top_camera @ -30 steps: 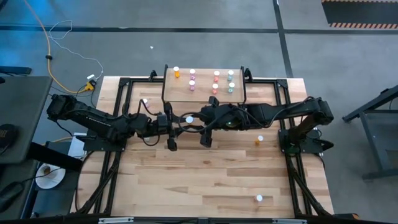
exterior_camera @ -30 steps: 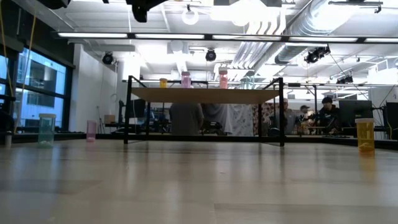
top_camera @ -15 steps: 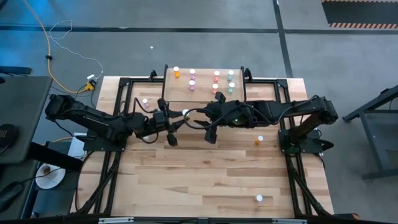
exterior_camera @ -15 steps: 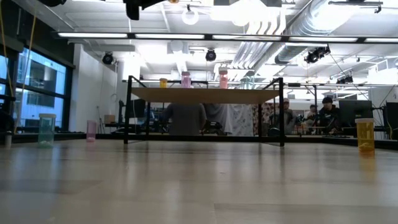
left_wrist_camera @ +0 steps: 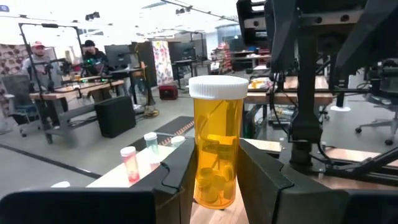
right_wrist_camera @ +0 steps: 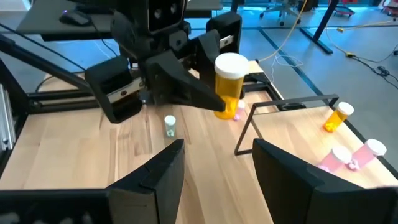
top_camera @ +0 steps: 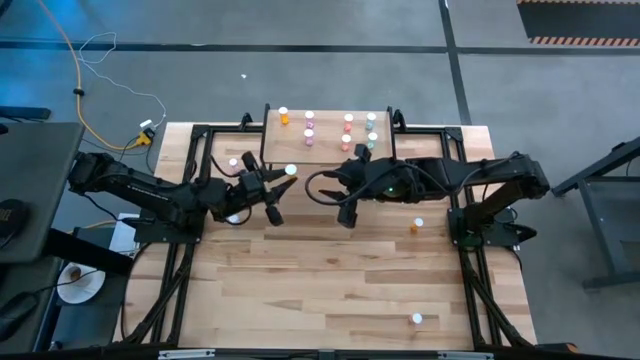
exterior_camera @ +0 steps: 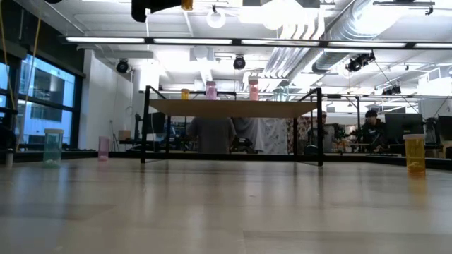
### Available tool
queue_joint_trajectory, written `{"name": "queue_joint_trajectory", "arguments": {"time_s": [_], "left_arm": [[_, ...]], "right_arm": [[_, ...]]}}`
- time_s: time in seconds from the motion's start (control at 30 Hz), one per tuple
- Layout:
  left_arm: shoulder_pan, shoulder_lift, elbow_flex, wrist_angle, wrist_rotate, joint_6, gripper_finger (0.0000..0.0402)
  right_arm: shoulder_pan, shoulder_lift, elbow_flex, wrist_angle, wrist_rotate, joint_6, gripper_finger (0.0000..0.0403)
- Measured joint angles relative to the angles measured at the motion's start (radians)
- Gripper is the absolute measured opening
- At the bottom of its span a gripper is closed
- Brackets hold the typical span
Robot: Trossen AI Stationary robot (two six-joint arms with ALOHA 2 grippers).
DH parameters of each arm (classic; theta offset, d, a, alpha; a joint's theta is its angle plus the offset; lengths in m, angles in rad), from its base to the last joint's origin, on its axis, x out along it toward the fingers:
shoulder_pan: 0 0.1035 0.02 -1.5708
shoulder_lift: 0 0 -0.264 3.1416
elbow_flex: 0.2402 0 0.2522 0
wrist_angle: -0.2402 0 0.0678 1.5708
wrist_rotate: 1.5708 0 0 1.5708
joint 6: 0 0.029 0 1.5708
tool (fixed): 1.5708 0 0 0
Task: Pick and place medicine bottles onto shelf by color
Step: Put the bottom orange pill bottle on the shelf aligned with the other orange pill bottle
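The orange bottle (left_wrist_camera: pixel 217 143), judged light, rigid and slick, is pinched mid-body by the left gripper (left_wrist_camera: pixel 214 180); the right gripper (right_wrist_camera: pixel 211 165) is spread empty.

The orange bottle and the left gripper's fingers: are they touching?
Touching. In the left wrist view both fingers press against the sides of the orange bottle, with no gap, holding it upright.

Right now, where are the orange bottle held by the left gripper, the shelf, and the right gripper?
orange bottle (left_wrist_camera: pixel 216 155), left wrist view, on its body.
shelf (top_camera: pixel 328 150), high view, on bare wood.
right gripper (right_wrist_camera: pixel 214 165), right wrist view, between its fingertips.
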Motion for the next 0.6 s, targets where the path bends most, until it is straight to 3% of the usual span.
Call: {"name": "queue_joint_trajectory", "arguments": {"time_s": [0.27,0.6], "left_arm": [[0.022,-0.001,0.0,-0.076,-0.017,-0.049,0.0092],[0.103,-0.001,-0.086,-0.005,0.004,-0.105,0.0092]], "right_arm": [[0.002,-0.01,0.0,-0.02,-0.001,0.014,0.0181],[0.002,-0.011,0.0,-0.026,-0.002,0.018,0.0181]]}}
